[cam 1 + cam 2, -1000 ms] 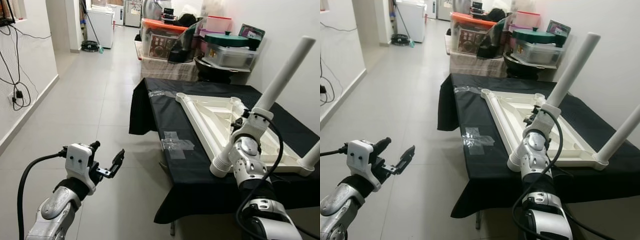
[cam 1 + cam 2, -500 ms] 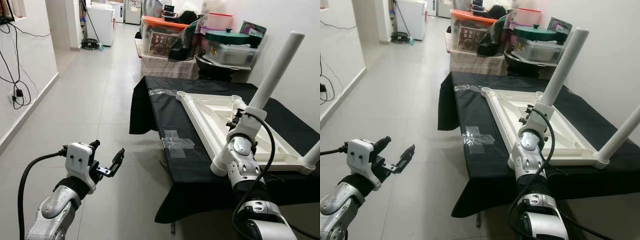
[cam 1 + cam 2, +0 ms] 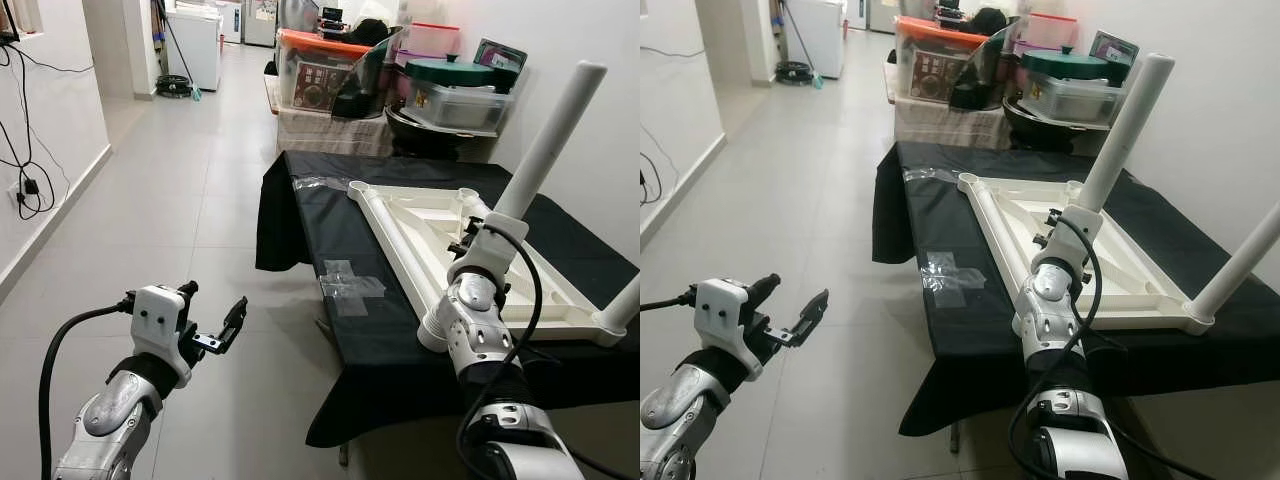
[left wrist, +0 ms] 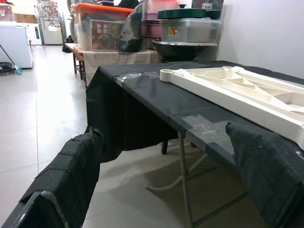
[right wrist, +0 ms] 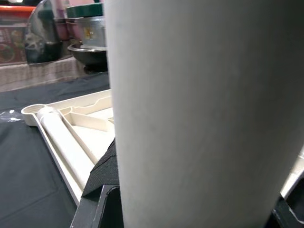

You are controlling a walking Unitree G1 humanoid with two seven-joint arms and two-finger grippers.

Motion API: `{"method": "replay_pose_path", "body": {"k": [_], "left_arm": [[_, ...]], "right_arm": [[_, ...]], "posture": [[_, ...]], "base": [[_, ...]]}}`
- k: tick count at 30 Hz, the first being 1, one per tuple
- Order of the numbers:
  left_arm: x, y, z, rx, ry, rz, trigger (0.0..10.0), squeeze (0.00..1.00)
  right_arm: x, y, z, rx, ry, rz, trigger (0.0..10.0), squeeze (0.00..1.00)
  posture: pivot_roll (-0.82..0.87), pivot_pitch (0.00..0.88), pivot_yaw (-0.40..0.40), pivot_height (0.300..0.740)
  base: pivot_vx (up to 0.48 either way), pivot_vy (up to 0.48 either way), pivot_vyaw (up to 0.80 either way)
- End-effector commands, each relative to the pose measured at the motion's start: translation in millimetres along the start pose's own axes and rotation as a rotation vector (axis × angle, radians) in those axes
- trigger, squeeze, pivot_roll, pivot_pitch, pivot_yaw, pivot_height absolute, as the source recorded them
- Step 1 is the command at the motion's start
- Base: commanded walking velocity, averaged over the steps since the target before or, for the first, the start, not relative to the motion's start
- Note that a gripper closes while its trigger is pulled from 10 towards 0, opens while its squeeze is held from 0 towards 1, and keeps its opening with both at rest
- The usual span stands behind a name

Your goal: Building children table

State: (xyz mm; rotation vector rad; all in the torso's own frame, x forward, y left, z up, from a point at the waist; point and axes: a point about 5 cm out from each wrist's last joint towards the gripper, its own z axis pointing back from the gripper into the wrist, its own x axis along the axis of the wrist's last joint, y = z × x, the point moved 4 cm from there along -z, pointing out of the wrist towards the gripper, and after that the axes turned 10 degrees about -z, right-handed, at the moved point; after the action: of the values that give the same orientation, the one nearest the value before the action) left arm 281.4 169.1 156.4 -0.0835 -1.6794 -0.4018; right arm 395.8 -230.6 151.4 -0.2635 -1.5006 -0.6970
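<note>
The white children's table top [image 3: 430, 235] lies upside down on a black-clothed folding table [image 3: 330, 215]. My right gripper [image 3: 487, 222] is shut on a white tube leg [image 3: 548, 140], held nearly upright and leaning right, its lower end at the top's near left corner. In the right wrist view that leg [image 5: 204, 114] is very close, with the top's far left corner socket to the left of it. Another white leg [image 3: 622, 310] stands at the top's near right corner. My left gripper [image 3: 213, 302] hangs open over the floor, left of the table, holding nothing; its fingers [image 4: 71, 171] point toward the table.
Clear tape [image 3: 352, 285] is stuck on the black cloth near its left edge. Storage boxes [image 3: 325, 70], a lidded container [image 3: 460, 95] and a black pan crowd a low table behind. A wall runs along the right; cables [image 3: 30, 185] hang on the left wall.
My right gripper has shifted the leg a little leftward and more upright over the table top. The left arm has stayed put.
</note>
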Motion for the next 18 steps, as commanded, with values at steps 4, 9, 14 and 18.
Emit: {"method": "replay_pose_path", "body": {"k": [4, 9, 14, 18], "left_arm": [[0.3, -2.6, -3.7, 0.001, -0.007, 0.004, 10.0, 0.0], [0.2, -3.0, -4.2, 0.005, -0.009, 0.006, 10.0, 0.0], [0.1, -2.5, -4.3, 0.01, -0.01, 0.008, 10.0, 0.0], [-0.5, -2.8, -4.4, 0.012, -0.009, 0.009, 10.0, 0.0]], "right_arm": [[-39.4, -29.0, 6.3, -0.142, 0.131, 0.087, 10.0, 0.0], [-41.8, -29.3, 9.6, -0.176, 0.13, 0.091, 10.0, 0.0], [-44.7, -24.3, 13.3, -0.19, 0.136, 0.098, 10.0, 0.0], [-48.4, -18.2, 16.5, -0.182, 0.153, 0.083, 10.0, 0.0]], "posture": [[0.13, 0.0, -0.127, 0.74], [0.13, 0.0, -0.129, 0.74], [0.12, 0.0, -0.13, 0.74], [0.12, 0.0, -0.13, 0.74]], "base": [[0.0, 0.0, 0.0], [0.0, 0.0, 0.0], [0.0, 0.0, 0.0], [0.0, 0.0, 0.0]]}}
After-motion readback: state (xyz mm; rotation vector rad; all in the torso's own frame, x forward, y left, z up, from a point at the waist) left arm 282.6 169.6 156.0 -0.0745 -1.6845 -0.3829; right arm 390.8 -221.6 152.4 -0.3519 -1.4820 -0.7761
